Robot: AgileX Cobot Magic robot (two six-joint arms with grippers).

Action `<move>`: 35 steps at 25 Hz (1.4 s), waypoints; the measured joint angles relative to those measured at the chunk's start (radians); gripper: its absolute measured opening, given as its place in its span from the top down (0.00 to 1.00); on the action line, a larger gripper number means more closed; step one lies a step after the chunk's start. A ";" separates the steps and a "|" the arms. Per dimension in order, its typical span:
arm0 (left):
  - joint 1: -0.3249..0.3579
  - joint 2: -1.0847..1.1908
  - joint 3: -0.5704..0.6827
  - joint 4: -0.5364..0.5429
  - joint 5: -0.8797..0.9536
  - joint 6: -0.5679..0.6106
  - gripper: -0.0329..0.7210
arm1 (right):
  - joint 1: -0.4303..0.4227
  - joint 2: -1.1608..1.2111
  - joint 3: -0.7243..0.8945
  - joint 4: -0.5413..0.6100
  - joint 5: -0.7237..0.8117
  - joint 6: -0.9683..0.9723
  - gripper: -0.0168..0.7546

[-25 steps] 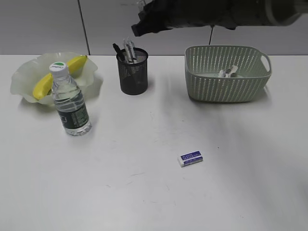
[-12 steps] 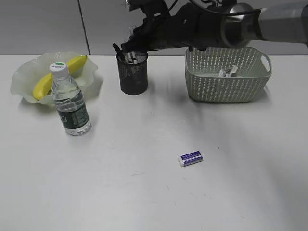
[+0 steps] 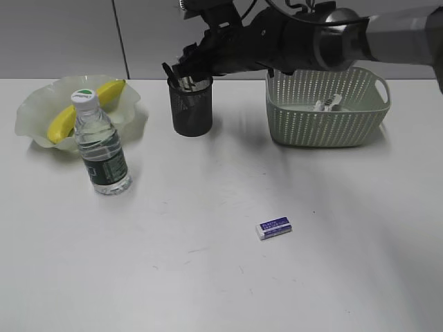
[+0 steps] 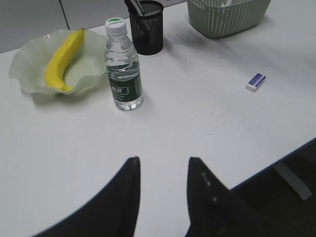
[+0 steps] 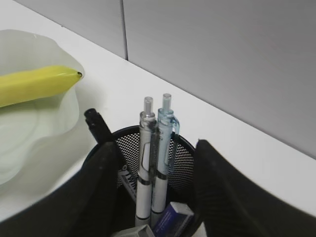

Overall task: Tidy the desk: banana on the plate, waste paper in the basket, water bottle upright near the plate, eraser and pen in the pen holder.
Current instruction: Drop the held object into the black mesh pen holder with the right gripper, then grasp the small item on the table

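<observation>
Over the black mesh pen holder the right hand hovers, its fingers spread apart with two clear pens standing between them, untouched, and a blue-and-white eraser lying inside the cup. A second eraser lies out on the white desk, well apart from everything. The banana rests in the ruffled green plate, the water bottle upright just beside it. Crumpled waste paper sits in the green basket. The left hand hangs parted above bare desk, holding nothing.
</observation>
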 joint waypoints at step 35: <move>0.000 0.000 0.000 0.000 0.000 0.000 0.63 | -0.024 -0.917 0.581 -0.646 1.150 0.625 0.45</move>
